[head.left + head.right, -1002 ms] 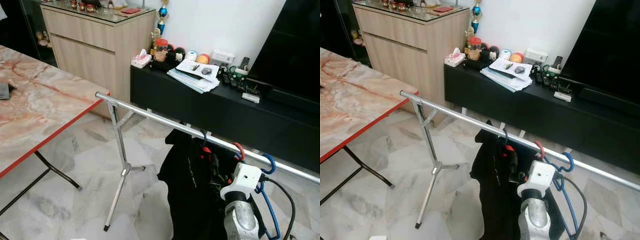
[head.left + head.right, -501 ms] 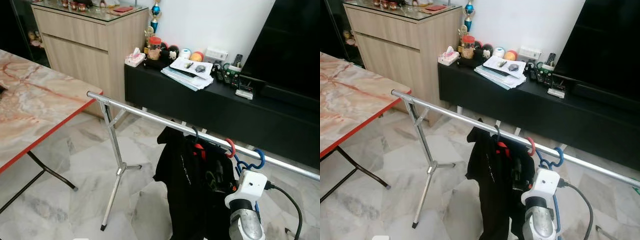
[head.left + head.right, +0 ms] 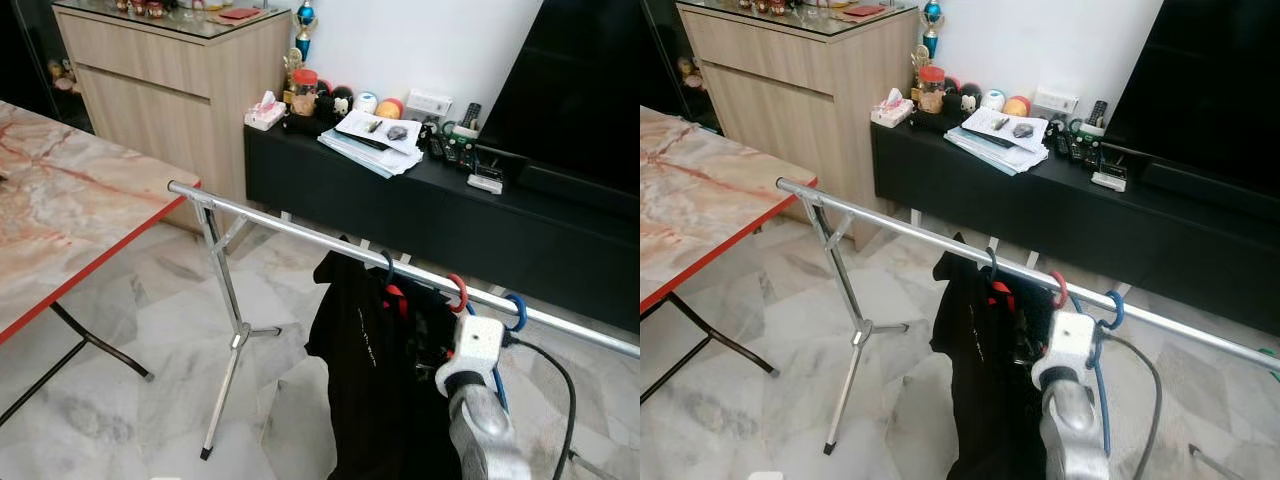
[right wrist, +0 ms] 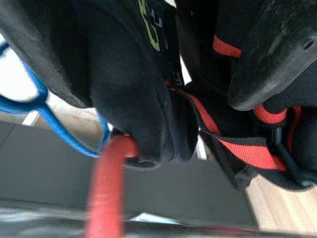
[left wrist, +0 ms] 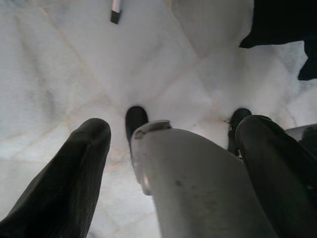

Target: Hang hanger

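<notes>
Nearest, the right gripper (image 4: pixel 198 74) is raised at the right of the scene, just under the rail (image 3: pixel 300 228); its jaws stand apart, released, with black clothes (image 3: pixel 365 370) between and beyond them. The left gripper (image 5: pixel 173 163) hangs idle over the marble floor (image 3: pixel 140 320), jaws apart, grasping nothing. On the rail, right of the clothes, hang a red hanger (image 3: pixel 459 292) and a blue hanger (image 3: pixel 517 310). A marble table (image 3: pixel 60 220) stands left. Farther off, a black cabinet (image 3: pixel 400 210) carries papers (image 3: pixel 372 140).
</notes>
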`<state>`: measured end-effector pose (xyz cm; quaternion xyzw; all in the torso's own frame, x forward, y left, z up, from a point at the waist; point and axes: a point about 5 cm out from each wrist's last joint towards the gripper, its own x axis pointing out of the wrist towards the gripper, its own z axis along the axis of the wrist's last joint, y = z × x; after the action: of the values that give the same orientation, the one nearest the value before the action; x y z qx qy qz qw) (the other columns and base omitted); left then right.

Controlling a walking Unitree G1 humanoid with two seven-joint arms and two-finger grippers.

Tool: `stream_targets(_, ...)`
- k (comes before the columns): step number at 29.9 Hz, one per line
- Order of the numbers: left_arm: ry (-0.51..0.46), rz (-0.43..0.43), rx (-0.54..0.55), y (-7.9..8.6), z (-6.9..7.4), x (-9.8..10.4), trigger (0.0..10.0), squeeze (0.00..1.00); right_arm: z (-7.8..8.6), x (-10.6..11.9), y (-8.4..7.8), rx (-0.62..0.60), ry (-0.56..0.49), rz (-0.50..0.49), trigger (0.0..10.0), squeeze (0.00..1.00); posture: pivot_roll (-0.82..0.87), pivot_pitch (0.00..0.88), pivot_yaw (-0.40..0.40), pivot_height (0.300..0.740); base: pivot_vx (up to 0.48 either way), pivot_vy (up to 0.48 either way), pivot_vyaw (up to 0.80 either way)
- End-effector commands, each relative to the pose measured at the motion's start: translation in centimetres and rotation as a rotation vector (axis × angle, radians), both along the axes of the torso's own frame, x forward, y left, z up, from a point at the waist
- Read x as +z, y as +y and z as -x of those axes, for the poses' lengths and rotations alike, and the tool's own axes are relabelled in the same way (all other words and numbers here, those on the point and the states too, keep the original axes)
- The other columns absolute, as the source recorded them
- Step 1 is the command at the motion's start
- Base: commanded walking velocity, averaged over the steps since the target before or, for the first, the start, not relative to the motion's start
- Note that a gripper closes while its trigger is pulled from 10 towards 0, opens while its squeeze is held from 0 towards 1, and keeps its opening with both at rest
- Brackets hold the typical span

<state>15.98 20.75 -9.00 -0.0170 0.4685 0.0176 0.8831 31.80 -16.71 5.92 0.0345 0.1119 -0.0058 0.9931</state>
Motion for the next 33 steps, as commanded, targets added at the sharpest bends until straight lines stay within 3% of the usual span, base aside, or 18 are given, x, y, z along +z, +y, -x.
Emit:
stream_targets(1,0.024,-0.002,-0.005,-0.3,0.5,-0.3,10.0,0.00,0.0,-0.6,-0.2,0.000,0.040,0.009,10.0,0.00,0.04,0.074,-0.098,0.740,0.000,0.000,0.00)
stream_targets(8,0.025,-0.002,-0.004,-0.4,0.5,-0.3,10.0,0.00,-1.4,0.0,-0.3,-0.056,0.051,-0.029,10.0,0.00,0.05,0.077,-0.092,0.740,0.000,0.000,0.00)
stream_targets(22,0.029,-0.005,-0.014,-0.2,0.5,-0.3,10.0,0.00,-0.8,-2.2,-0.7,-0.119,0.185,-0.070,10.0,0.00,0.06,0.080,-0.089,0.740,0.000,0.000,0.00)
stream_targets(23,0.030,-0.006,-0.014,-0.2,0.5,-0.3,10.0,0.00,-0.9,-2.2,-0.6,-0.118,0.186,-0.073,7.1,0.00,0.06,0.081,-0.089,0.740,0.000,0.000,0.00)
stream_targets(25,0.030,-0.006,-0.014,-0.2,0.5,-0.3,10.0,0.00,-0.9,-2.2,-0.6,-0.118,0.186,-0.073,7.1,0.00,0.06,0.081,-0.089,0.740,0.000,0.000,0.00)
stream_targets(26,0.030,-0.006,-0.014,-0.2,0.5,-0.3,10.0,0.00,-0.9,-2.1,-0.6,-0.118,0.185,-0.073,4.9,0.00,0.06,0.082,-0.088,0.740,0.000,0.000,0.00)
stream_targets(27,0.030,-0.006,-0.015,-0.3,0.5,-0.3,10.0,0.00,-1.1,-2.0,-0.6,-0.121,0.180,-0.079,0.0,0.00,0.06,0.084,-0.087,0.740,0.000,0.000,0.00)
stream_targets(33,0.030,-0.006,-0.019,-0.6,0.5,-0.3,10.0,0.00,-1.8,-1.1,-0.2,-0.108,0.132,-0.099,0.0,0.00,0.06,0.084,-0.087,0.740,0.000,0.000,0.00)
